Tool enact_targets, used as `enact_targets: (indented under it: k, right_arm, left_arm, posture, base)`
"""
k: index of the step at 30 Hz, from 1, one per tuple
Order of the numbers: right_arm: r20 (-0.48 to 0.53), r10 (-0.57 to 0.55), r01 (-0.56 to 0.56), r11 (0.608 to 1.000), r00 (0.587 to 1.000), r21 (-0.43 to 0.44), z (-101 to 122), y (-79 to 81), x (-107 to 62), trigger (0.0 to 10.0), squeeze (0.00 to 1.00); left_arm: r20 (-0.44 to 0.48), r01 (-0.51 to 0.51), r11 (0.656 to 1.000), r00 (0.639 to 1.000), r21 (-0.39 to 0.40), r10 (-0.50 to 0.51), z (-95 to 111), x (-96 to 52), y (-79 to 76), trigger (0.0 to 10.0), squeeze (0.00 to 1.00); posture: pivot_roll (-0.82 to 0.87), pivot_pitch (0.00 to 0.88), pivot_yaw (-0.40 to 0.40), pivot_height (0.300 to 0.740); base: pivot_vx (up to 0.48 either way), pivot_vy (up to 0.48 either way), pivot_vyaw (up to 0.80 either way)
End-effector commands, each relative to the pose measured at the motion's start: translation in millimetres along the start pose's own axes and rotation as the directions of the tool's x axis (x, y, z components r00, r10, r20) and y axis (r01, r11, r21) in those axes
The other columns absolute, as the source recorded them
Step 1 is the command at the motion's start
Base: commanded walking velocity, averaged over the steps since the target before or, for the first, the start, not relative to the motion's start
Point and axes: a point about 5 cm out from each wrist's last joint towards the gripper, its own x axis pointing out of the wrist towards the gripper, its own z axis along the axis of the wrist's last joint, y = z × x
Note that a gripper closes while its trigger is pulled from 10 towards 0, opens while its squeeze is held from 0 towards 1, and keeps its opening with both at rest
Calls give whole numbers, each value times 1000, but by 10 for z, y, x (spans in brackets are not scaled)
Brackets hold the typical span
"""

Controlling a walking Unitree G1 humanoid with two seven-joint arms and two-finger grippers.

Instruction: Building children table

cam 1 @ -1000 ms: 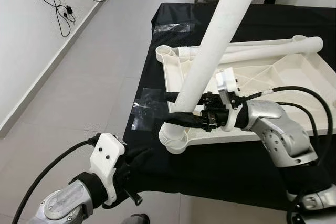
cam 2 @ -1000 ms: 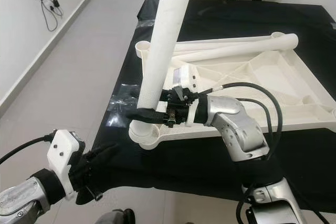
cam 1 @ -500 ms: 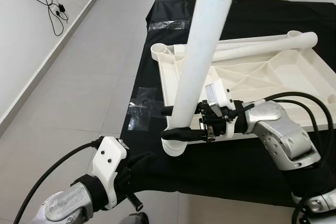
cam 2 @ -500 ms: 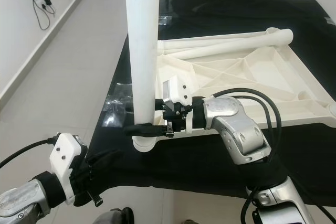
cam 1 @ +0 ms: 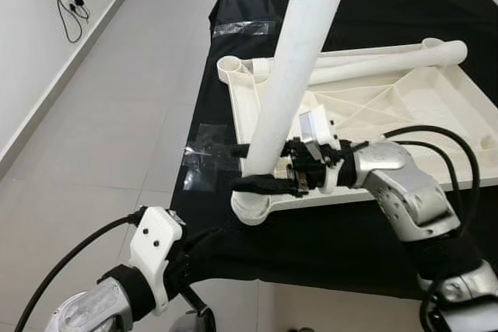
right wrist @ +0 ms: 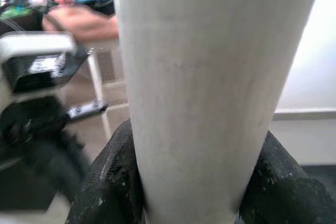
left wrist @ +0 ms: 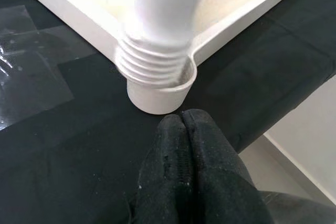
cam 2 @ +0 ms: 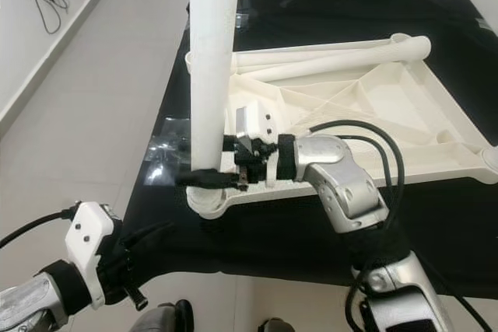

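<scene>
Fingers of the left hand (left wrist: 184, 145) are pressed together, empty, near the corner socket (left wrist: 157, 90). Further right, the right hand (cam 1: 261, 169) clamps the white leg (cam 1: 292, 75) low, its threaded end sitting in that socket of the upturned tabletop (cam 1: 420, 106) on the black table (cam 1: 366, 13). Likely light, stiff, smooth plastic; a low grip steadies it.

Matt white plastic table leg (cam 1: 292, 75), ribbed white plastic tabletop (cam 1: 389, 106), matt black cloth (cam 1: 373, 17), glossy tape (cam 1: 204, 162)
</scene>
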Motion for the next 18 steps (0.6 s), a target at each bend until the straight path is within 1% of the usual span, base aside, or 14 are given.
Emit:
enact_targets:
  k: [1,6,9,12,13,15,18]
  right_arm:
    - [-1,-36,35,999,999,-10,-9,-36,-10,10000,0]
    - [-15,-33,33,999,999,2,-52,-34,-27,10000,0]
    - [-22,-30,31,1000,999,6,-72,-32,-35,10000,0]
    - [-45,-4,6,999,999,37,-132,-9,-113,10000,0]
    - [-45,-4,6,999,999,37,-132,-9,-113,10000,0]
    - [-46,21,-18,998,999,66,-136,17,-185,10000,0]
    - [-41,46,-43,995,998,90,-126,46,-228,10000,0]
  left_arm:
    - [-28,-9,1000,1000,27,10,1,-48,-12,10000,0]
    - [-50,-30,997,998,78,34,12,-104,17,10000,0]
    - [-49,-36,996,998,86,40,19,-112,31,10000,0]
    - [-43,-43,994,998,98,48,44,-128,58,10000,0]
    - [-43,-43,994,998,98,48,44,-128,58,10000,0]
    - [-40,-34,995,998,93,38,52,-137,58,10000,0]
    - [-38,-21,996,999,86,25,56,-139,55,10000,0]
  posture:
    - [99,264,-30,740]
    - [103,277,-30,740]
    - [106,279,-29,740]
    - [111,287,-24,740]
    - [111,287,-24,740]
    - [110,292,-17,740]
    - [109,295,-13,740]
  base:
    - [0,0,0]
    - [0,0,0]
    - [0,0,0]
    - [0,0,0]
    - [0,0,0]
    - [0,0,0]
    - [0,0,0]
